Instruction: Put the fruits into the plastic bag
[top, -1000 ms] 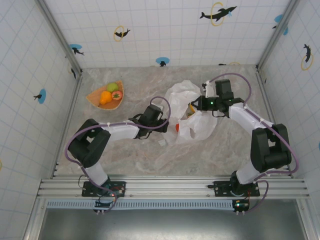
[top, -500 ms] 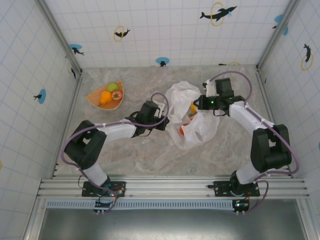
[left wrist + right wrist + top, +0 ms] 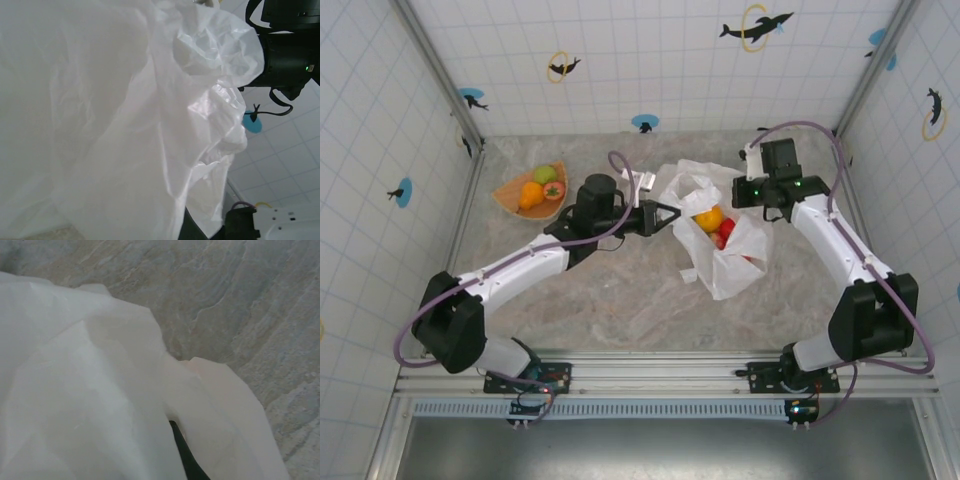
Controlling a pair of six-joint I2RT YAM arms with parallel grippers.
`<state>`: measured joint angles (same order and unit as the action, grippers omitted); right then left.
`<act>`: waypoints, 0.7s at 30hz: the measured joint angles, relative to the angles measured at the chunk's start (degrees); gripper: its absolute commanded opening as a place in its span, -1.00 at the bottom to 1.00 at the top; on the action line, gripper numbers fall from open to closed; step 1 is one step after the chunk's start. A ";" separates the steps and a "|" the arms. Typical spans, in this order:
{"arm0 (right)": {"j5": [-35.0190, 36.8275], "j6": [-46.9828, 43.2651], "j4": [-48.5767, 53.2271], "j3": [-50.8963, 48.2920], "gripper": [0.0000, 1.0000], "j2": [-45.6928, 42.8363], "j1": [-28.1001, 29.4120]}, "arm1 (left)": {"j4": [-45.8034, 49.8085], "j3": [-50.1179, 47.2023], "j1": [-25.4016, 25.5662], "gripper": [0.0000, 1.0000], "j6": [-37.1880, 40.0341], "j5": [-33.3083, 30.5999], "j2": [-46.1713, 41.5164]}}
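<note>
The white plastic bag [image 3: 725,262] hangs lifted between my two grippers, its mouth spread open. My left gripper [image 3: 669,214] is shut on the bag's left rim, and my right gripper [image 3: 745,192] is shut on its right rim. Inside the mouth lie an orange fruit [image 3: 709,218] and a red fruit [image 3: 725,229]. Three more fruits, green [image 3: 545,174], orange [image 3: 530,194] and red [image 3: 554,190], sit in the tan tray [image 3: 510,204] at the far left. Crinkled bag film [image 3: 125,125] covers most of the left wrist view. In the right wrist view a dark fingertip [image 3: 184,452] pokes from the bag's folds [image 3: 90,390].
The marble table [image 3: 620,300] is bare in front of the bag. Tiled walls and metal posts close in the back and both sides. My right arm [image 3: 290,45] shows dark at the top right of the left wrist view.
My left gripper moved right to the bag's left rim and shut on it. Both arms rose, the right moving back, lifting the bag and spreading its mouth so the fruits inside show.
</note>
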<state>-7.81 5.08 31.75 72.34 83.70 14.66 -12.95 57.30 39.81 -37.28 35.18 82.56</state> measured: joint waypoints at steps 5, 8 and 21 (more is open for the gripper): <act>2.60 -1.07 1.70 1.64 -1.00 -0.04 0.00 | -0.26 -0.46 -4.59 -1.00 -2.93 0.17 -0.66; 1.49 -0.81 1.36 1.31 -1.00 -0.04 -0.02 | 0.61 -1.36 -7.61 -1.00 -3.15 -1.53 -1.29; -16.76 10.62 -14.21 -10.51 -1.00 0.00 0.42 | 9.01 -5.20 -13.84 0.02 1.42 -10.21 -1.49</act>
<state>-24.58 15.70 17.54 61.82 83.70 15.07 -3.95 52.10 25.98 -35.86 24.97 81.08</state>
